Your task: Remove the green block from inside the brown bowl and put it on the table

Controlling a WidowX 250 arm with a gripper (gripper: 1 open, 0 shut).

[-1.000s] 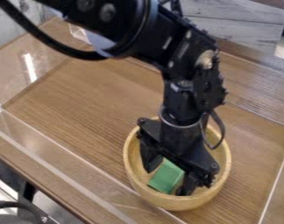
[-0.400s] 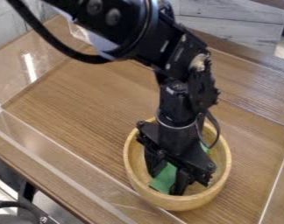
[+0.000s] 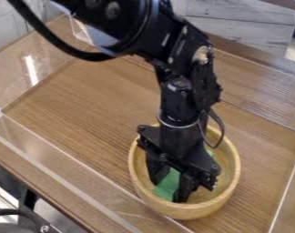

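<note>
The brown bowl [image 3: 231,173] sits near the front edge of the table [image 3: 89,105]. The black arm reaches straight down into the bowl. Inside it, the green block [image 3: 168,189] shows as a small green patch between the two black fingers. My gripper [image 3: 175,187] is shut on the green block, with one finger [image 3: 157,175] on its left side and the other on its right. The block still rests low in the bowl, and most of it is hidden by the fingers.
Low clear acrylic walls [image 3: 59,146] border the table along the front and left. The wood-grain top stretches to the left of and behind the bowl. A pale surface [image 3: 266,27] lies beyond the far edge.
The fingers, spread wide around the block a second ago, have closed in on it. The block now shows less green. The arm has barely shifted.
</note>
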